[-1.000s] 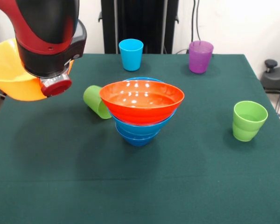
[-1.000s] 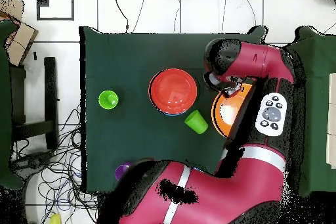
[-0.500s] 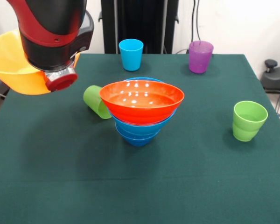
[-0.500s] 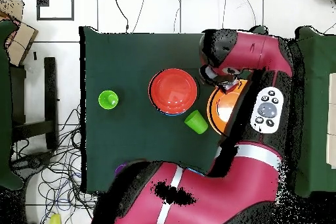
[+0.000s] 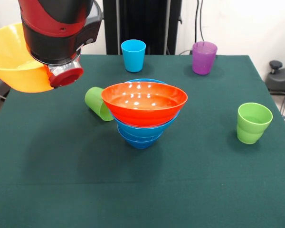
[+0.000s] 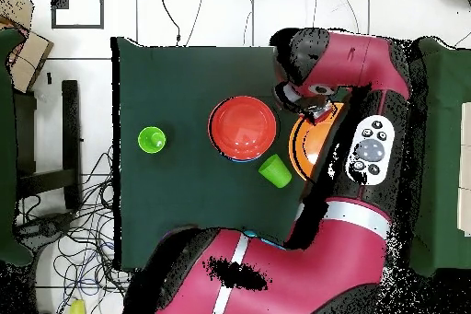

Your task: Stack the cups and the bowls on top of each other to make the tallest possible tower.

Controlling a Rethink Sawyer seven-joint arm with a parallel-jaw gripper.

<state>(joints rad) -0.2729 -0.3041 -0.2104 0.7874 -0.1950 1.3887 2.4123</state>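
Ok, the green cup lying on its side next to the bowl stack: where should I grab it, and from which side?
Judging from the front view, the tipped green cup lies with its mouth towards the tower and its base away from it. Come straight down and pinch across the side wall near the base, the end farthest from the bowls. A side approach from the tower side looks blocked.

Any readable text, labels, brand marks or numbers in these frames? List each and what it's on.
None readable.
Arm's button pad: round buttons, any markings too small to read.
Cups, the orange-red bowl, the yellow-orange bowl and the green table cloth: plain, no print visible.
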